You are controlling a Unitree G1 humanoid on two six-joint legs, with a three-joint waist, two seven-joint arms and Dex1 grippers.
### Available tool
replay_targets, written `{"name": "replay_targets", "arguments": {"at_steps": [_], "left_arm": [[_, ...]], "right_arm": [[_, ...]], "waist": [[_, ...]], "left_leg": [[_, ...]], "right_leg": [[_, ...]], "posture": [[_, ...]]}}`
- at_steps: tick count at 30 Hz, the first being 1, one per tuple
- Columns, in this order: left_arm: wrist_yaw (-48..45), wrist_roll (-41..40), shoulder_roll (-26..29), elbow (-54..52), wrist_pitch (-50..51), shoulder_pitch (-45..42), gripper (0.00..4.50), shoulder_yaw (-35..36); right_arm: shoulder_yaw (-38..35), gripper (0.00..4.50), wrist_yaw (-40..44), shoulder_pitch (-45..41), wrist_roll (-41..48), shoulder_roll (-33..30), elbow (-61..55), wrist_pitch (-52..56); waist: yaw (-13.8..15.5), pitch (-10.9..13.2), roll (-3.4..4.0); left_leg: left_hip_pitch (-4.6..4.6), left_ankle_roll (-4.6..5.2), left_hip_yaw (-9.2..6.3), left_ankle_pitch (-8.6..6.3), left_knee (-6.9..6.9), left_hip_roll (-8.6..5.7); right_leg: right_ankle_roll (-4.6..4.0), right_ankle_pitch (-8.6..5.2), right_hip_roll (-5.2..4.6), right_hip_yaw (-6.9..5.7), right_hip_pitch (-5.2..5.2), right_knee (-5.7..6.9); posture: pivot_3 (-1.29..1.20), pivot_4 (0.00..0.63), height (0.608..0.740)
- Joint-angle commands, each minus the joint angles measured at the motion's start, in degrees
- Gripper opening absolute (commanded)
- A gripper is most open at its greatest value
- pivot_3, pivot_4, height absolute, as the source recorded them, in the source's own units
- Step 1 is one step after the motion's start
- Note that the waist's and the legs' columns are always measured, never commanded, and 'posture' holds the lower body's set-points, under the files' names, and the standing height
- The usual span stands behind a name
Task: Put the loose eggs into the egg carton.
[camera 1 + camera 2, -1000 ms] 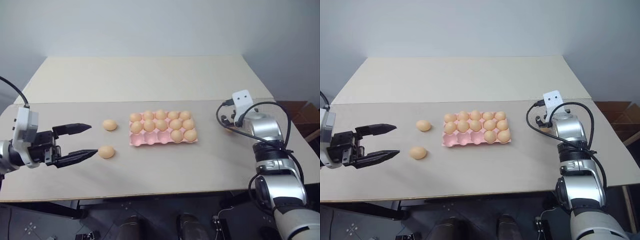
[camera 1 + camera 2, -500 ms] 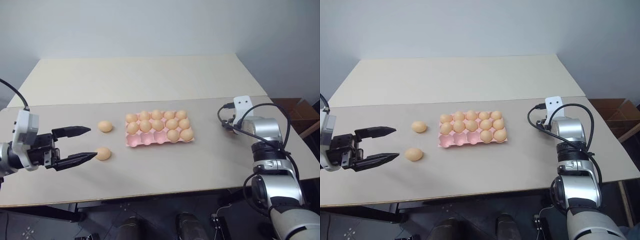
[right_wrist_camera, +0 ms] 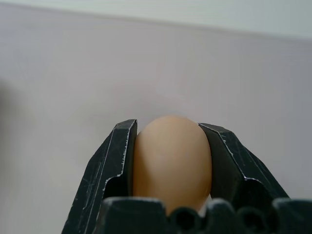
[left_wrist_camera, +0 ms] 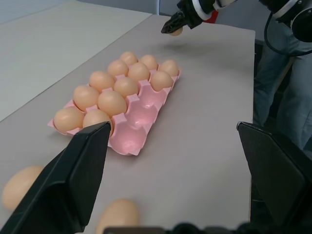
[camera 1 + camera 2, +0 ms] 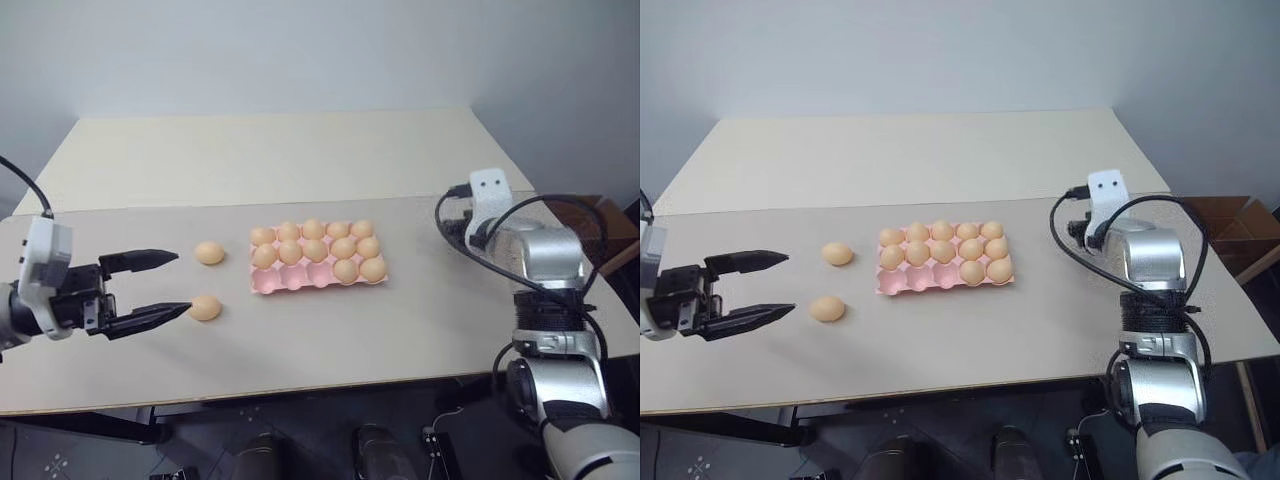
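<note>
One egg [image 3: 171,158] sits clamped between the right fingers [image 3: 117,161]; the left fingers [image 5: 140,262] gape wide beside another egg [image 5: 205,307].

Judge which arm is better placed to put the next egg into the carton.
Right: its fingers already clamp an egg. The left gripper is open, empty, beside two loose eggs.

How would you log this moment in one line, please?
right gripper: shut on egg | left gripper: open | egg carton: three empty cups
</note>
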Motion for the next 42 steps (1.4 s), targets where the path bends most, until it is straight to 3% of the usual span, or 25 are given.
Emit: {"name": "replay_targets", "arguments": {"at_steps": [1,5,11,20,29,37,42], "left_arm": [[-1.26,-2.46,2.1,1.33,1.5,-1.27,4.5,4.1],[-2.0,-2.58,2.34,1.93,1.79,-1.33,4.5,4.29],[-0.91,-2.98,1.3,0.34,2.14,-1.9,4.5,2.82],[-1.16,-3.24,1.37,-0.17,2.62,-2.13,4.5,2.72],[-1.13,-3.17,1.22,-0.44,2.7,-1.19,4.5,3.51],[-0.88,-3.12,1.03,-0.55,2.68,-1.26,4.5,3.23],[-1.14,-2.28,0.87,-0.1,2.18,-0.74,4.5,2.9]], "right_arm": [[2.54,1.97,8.15,1.51,6.76,-1.67,-14.2,2.39],[7.1,1.97,11.04,3.52,11.3,1.5,-22.65,2.92],[18.63,1.97,3.2,4.73,4.16,10.17,-18.5,-3.2],[21.5,1.97,0.82,2.95,2.09,16.21,-16.0,-4.08],[23.67,1.97,2.79,4.52,1.56,14.41,-18.38,-4.0],[19.63,4.46,4.48,3.38,4.4,13.28,-23.85,-0.73],[13.74,4.46,9.31,3.47,9.2,6.08,-32.12,3.28]], "waist": [[0.0,0.0,0.0],[-0.08,0.0,0.0],[0.02,-0.01,-0.01],[0.16,-0.01,-0.02],[0.04,-0.01,-0.01],[0.05,-0.01,-0.02],[0.54,-0.01,-0.02]], "left_leg": [[0.0,0.0,-0.02,0.0,0.0,0.01],[0.06,0.0,-0.01,0.0,0.0,0.01],[0.08,-0.02,0.0,0.01,0.03,0.0],[0.0,-0.04,0.0,0.02,0.03,-0.03],[0.01,-0.04,-0.02,0.02,0.02,-0.01],[0.0,-0.04,-0.03,0.02,0.02,-0.02],[-0.01,-0.03,-0.05,0.02,0.03,-0.03]], "right_leg": [[0.0,0.0,0.01,-0.01,0.01,-0.01],[0.0,0.0,0.01,0.01,0.05,0.0],[-0.02,0.01,0.02,0.0,0.04,0.06],[-0.02,0.01,-0.01,-0.06,0.0,0.02],[-0.02,0.01,0.0,-0.06,0.0,0.02],[-0.02,0.01,0.0,-0.06,-0.01,0.03],[-0.02,0.01,-0.04,-0.11,0.04,-0.05]], "posture": [[0.0,0.15,0.74],[0.0,0.15,0.74],[0.0,0.15,0.74],[0.0,0.15,0.74],[0.0,0.15,0.74],[0.0,0.15,0.74],[0.0,0.15,0.74]]}}
